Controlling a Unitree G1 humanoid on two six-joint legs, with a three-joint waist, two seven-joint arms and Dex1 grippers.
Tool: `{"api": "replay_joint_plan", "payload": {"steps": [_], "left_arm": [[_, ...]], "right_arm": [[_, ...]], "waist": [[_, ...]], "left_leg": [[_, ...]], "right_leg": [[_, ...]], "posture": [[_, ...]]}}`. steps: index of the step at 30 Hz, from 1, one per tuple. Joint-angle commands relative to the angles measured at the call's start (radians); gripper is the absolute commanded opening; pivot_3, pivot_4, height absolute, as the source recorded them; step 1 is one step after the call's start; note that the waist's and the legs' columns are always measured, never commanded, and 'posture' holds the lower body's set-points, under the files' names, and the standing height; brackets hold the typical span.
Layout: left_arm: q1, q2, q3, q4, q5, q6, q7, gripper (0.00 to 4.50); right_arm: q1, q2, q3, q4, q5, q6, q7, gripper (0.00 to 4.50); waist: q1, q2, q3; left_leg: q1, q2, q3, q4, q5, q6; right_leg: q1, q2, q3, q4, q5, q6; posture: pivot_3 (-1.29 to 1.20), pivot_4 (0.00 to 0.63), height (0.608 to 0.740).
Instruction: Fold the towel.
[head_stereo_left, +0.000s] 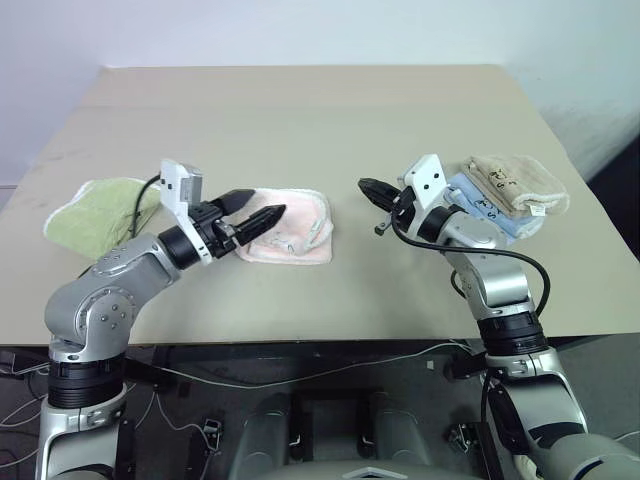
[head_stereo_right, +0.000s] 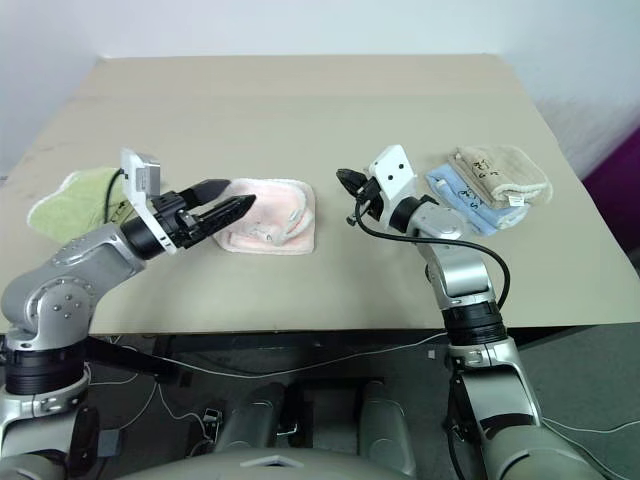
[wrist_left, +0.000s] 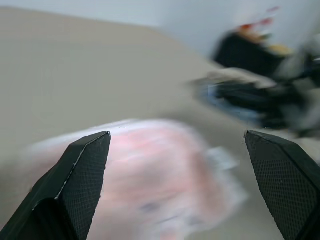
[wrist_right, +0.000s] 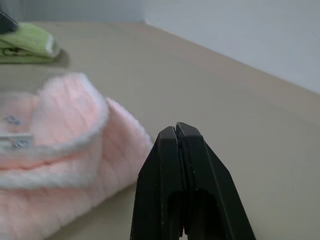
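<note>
The towel (head_stereo_left: 290, 228) lies mostly flat with an edge turned over at centre frame on the tabletop (head_stereo_left: 300, 110); folding looks unfinished. Left fingers (head_stereo_left: 262, 210) spread wide, empty; right fingers (head_stereo_left: 370, 188) shut, empty.

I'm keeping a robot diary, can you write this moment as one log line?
towel: partly folded, on table | left gripper: open over towel, empty | right gripper: shut, empty, beside towel
</note>
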Motion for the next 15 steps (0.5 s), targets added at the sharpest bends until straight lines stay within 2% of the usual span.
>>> {"api": "replay_joint_plan", "payload": {"steps": [1,8,11,15], "left_arm": [[-0.026,0.002,-0.053,0.036,0.116,-0.102,-0.023,3.59],[-0.085,-0.059,-0.141,0.148,0.219,-0.217,-0.097,1.16],[-0.106,-0.081,-0.191,0.223,0.275,-0.252,-0.129,0.16],[-0.099,-0.090,-0.277,0.337,0.397,-0.347,-0.164,0.16]], "right_arm": [[-0.069,0.054,0.027,-0.043,0.031,0.042,-0.005,0.00],[-0.115,0.150,0.091,-0.004,0.039,0.128,0.001,0.00],[-0.099,0.165,0.148,0.063,-0.006,0.131,0.009,0.00],[-0.082,0.175,0.194,0.201,-0.060,0.098,0.000,0.00]], "waist": [[0.000,0.000,0.000],[0.000,0.000,0.000],[-0.002,0.000,0.000],[-0.003,0.000,0.000]], "left_leg": [[0.000,0.000,0.000,0.000,0.000,0.000],[-0.001,0.000,0.000,0.000,0.000,0.000],[-0.001,0.000,0.000,0.000,0.000,0.000],[-0.001,0.000,0.001,0.000,0.000,0.000]], "right_leg": [[0.000,0.000,0.000,0.000,0.000,0.000],[-0.001,0.000,0.000,0.000,0.000,0.000],[-0.001,0.000,0.000,0.000,0.000,0.000],[-0.001,0.000,0.000,0.000,0.000,0.000]], "posture": [[0.00,0.150,0.740],[0.00,0.150,0.740],[0.00,0.150,0.740],[0.00,0.150,0.740]]}}
